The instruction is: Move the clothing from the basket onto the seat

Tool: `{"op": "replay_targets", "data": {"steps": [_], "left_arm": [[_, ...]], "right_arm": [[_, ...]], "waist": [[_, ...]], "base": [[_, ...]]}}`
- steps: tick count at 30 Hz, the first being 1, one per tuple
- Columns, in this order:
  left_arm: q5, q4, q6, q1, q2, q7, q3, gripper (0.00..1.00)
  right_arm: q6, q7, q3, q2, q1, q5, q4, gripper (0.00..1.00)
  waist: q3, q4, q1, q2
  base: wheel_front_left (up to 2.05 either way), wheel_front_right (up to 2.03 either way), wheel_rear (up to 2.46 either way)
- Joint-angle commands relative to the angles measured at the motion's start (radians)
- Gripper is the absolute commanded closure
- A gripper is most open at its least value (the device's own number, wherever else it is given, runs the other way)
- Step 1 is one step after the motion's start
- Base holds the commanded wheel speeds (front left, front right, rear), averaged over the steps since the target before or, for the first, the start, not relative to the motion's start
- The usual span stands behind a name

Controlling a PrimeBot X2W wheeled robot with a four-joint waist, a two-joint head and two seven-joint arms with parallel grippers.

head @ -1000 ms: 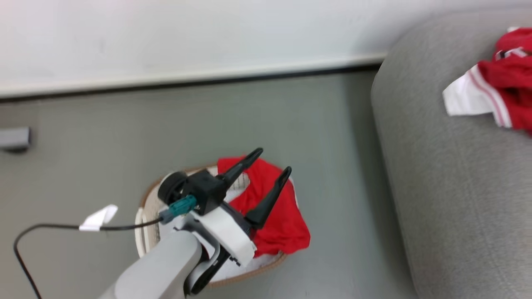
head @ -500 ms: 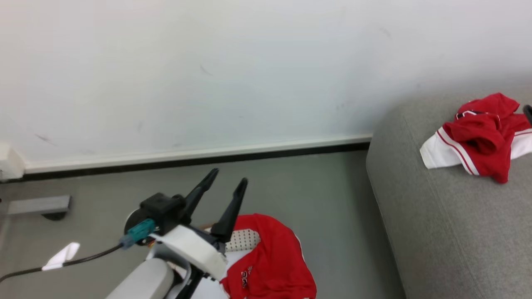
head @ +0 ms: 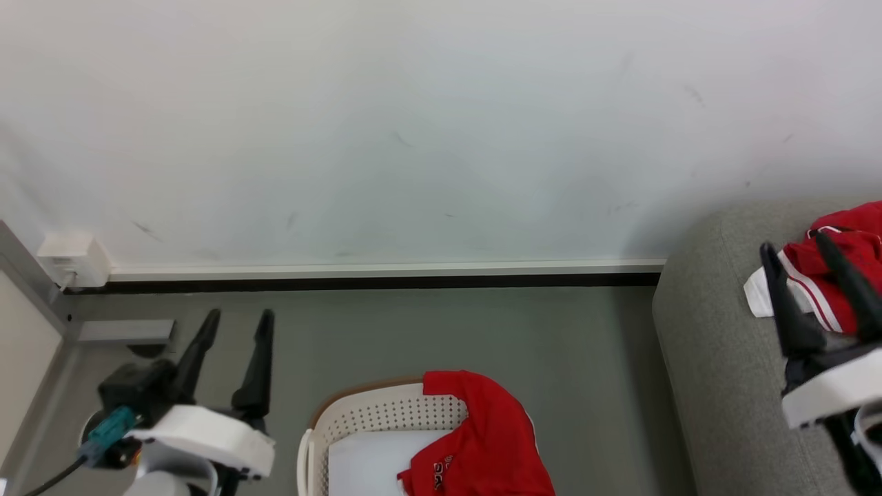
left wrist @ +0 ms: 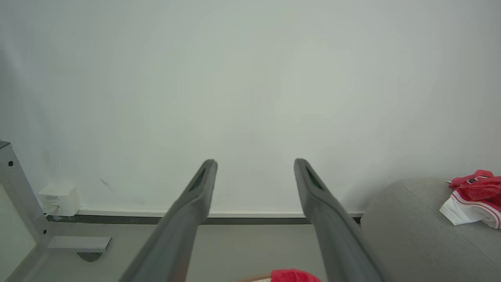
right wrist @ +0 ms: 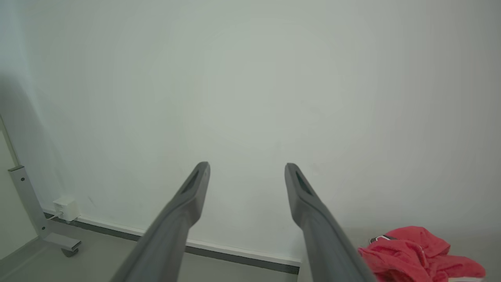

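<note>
A red garment point(head: 482, 441) hangs over the right side of the cream basket point(head: 365, 417) at the bottom of the head view; its top edge point(left wrist: 295, 276) peeks into the left wrist view. Another red garment with white trim point(head: 837, 265) point(left wrist: 471, 197) point(right wrist: 411, 256) lies on the grey seat point(head: 716, 372) point(left wrist: 407, 231) at right. My left gripper point(head: 238, 318) point(left wrist: 254, 162) hangs open and empty over the floor, left of the basket. My right gripper point(head: 792, 244) point(right wrist: 246, 166) stands open and empty in front of the garment on the seat.
A white wall with a skirting board point(head: 386, 270) runs behind the floor. A white wall socket point(head: 72, 260) and a grey metal foot point(head: 124, 332) sit at the far left. A pale pad point(head: 368, 461) lies inside the basket.
The head camera has tilted up, so the basket has slid to the bottom edge. My left gripper has drawn away from over the basket to its left. My right gripper has come into view.
</note>
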Motion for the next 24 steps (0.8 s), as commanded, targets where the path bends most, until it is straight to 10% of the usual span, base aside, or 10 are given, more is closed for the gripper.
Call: {"op": "replay_targets", "data": {"steps": [1, 11, 24], "left_arm": [[0.006, -0.005, 0.005, 0.031, -0.004, 0.000, 0.017, 0.00], [0.132, -0.057, 0.000, 0.170, -0.081, -0.001, 0.202, 0.00], [0.296, -0.073, -0.096, 0.285, -0.255, 0.000, 0.388, 0.00]], "right_arm": [[-0.002, -0.025, -0.018, 0.020, 0.039, -0.019, -0.002, 0.00], [-0.002, -0.210, -0.093, 0.234, 0.230, -0.138, 0.059, 0.00], [-0.002, -0.219, -0.075, 0.316, 0.273, -0.233, 0.047, 0.00]], "waist": [[-0.002, 0.005, 0.0001, 0.0000], [-0.011, 0.016, 0.0001, 0.0000], [-0.001, 0.027, 0.0001, 0.0000]], "base": [[0.00, 0.00, 0.00], [0.00, 0.00, 0.00], [0.00, 0.00, 0.00]]}}
